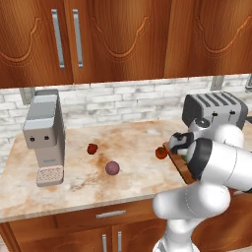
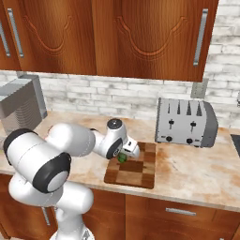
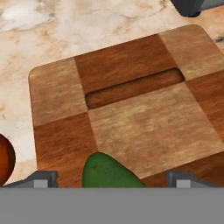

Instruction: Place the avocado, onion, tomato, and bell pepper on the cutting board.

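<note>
Below, checkered wooden cutting board (image 3: 131, 113), smooth oval avocado (image 3: 107, 171)

A: The left base view sits behind the arm, high up, looking forward and down across the desk (image 1: 74, 182); the arm rises at its 4 o'clock corner, the coffee machine (image 1: 45, 138) stands at 9 o'clock and the toaster (image 1: 215, 109) at 2 o'clock.

B: The right base view looks the same way from the other side, with the arm at 8 o'clock. Both share the toaster (image 2: 186, 122), the brick wall and the cutting board (image 2: 136, 166).

A: The hand view is far closer, looking steeply down along the end effector (image 3: 111, 178) onto the cutting board (image 3: 131, 113), with desk showing toward 11 o'clock.
</note>
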